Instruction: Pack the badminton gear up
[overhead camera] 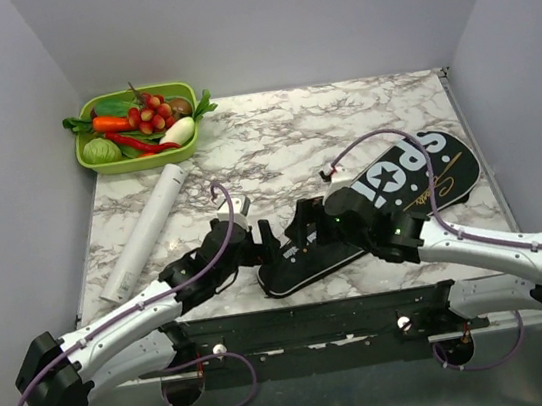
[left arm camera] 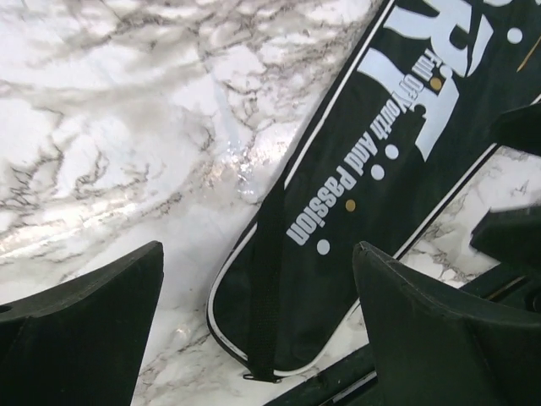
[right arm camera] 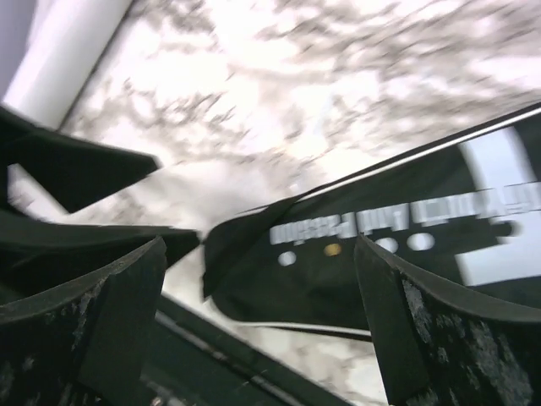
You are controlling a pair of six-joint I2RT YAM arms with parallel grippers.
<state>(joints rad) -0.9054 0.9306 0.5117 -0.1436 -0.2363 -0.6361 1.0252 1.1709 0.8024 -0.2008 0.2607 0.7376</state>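
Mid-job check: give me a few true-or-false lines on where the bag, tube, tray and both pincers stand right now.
1. The white tube lies on the table to the left of the black bag, apart from it. True.
2. The left pincer is shut on the bag. False: it is open, with its fingers spread over the bag's narrow end.
3. The right pincer is open. True.
4. The tube sits inside the green tray. False: it lies on the table, outside the tray.
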